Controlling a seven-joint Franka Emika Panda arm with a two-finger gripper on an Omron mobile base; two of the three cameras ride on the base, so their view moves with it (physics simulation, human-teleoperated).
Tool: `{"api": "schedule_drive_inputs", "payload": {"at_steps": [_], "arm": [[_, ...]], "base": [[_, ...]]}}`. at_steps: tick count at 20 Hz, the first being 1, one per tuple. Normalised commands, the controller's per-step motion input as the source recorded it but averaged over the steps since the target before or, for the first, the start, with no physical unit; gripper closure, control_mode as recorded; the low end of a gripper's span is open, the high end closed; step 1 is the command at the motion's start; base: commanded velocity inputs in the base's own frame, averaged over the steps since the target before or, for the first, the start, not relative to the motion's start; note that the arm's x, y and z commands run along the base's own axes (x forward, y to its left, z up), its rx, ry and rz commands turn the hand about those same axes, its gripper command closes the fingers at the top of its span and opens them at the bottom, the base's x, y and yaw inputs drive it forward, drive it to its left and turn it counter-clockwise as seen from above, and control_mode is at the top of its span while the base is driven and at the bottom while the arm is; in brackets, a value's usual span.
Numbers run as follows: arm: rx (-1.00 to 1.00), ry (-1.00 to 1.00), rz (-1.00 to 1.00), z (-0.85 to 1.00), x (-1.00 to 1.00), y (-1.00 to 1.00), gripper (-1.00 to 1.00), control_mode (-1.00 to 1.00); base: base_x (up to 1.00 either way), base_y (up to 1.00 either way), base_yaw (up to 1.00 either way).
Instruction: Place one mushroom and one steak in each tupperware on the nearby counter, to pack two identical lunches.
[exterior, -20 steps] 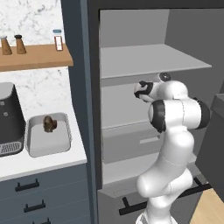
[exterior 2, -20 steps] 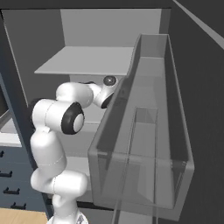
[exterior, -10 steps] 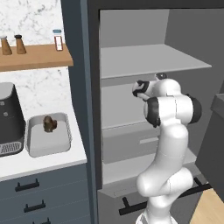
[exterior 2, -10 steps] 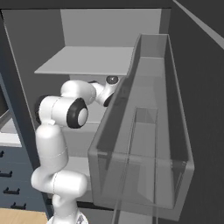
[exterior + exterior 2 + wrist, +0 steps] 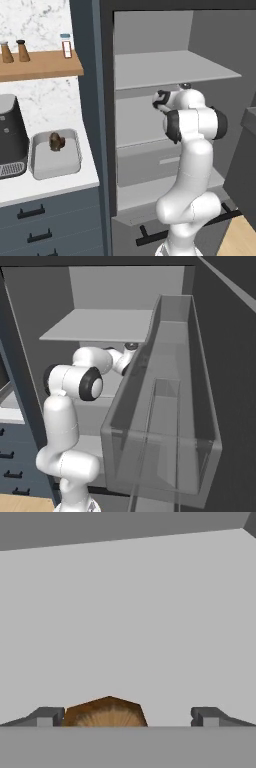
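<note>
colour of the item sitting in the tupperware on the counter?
Dark brown item in the pale grey tupperware; left base view.

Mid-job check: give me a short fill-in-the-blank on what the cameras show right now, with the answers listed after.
1. The gripper has its jaws ____.
2. In the hand view, a ____-coloured item lies between the fingertips, nearer one of them.
3. The tupperware sits on the counter beside the black ____ machine.
4. In the tupperware lies one small ____ lump.

Answers: open; brown; coffee; brown
</note>
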Motion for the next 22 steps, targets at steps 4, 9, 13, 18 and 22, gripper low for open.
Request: {"api": "schedule_drive_inputs", "payload": {"at_steps": [4,9,13,18,22], "arm": [[0.0,0.04,0.0,-0.43,-0.2,0.07,-1.0,-1.0],[0.0,0.03,0.0,-0.47,-0.07,0.27,1.0,-1.0],[0.0,0.01,0.0,-0.46,-0.13,0.41,1.0,-1.0],[0.0,0.0,0.0,-0.25,-0.16,0.17,1.0,-1.0],[0.0,-0.07,0.0,-0.25,-0.35,0.06,1.0,-1.0]], "base": [[0.0,0.0,0.0],[0.0,0.0,0.0],[0.0,0.0,0.0],[0.0,0.0,0.0],[0.0,0.0,0.0]]}}
